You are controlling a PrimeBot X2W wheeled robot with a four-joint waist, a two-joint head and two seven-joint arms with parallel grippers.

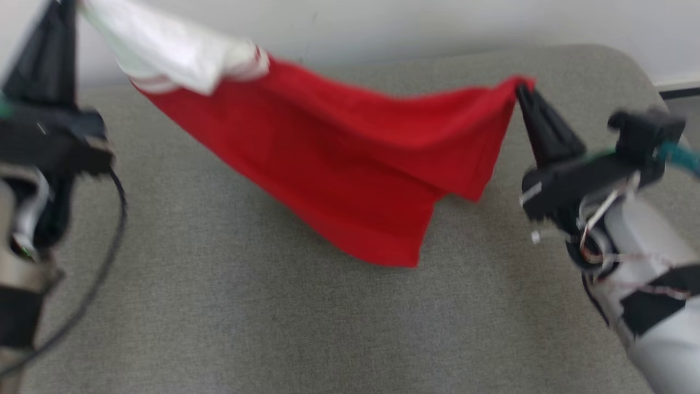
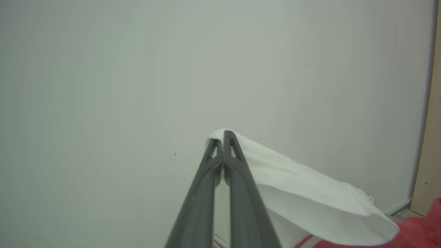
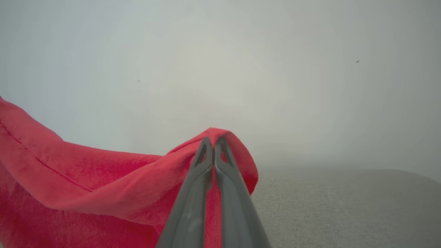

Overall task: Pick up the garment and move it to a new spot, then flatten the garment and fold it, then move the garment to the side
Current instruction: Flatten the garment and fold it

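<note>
The garment (image 1: 339,158) hangs lifted above the tabletop (image 1: 219,317). The left end effector (image 2: 223,137) pinches its white end, the right end effector (image 1: 523,92) its red corner. Placing, flattening and folding remain.

Wall (image 1: 383,27): plain off-white with a few tiny dark specks, behind the far edge of the padded surface.
Padded surface (image 1: 273,328): grey woven fabric, its far right corner rounded.
Skirting (image 1: 678,85): pale strip beyond that corner.
Panel (image 2: 430,155): beige, upright, beside the wall.
Light: soft and even.
</note>
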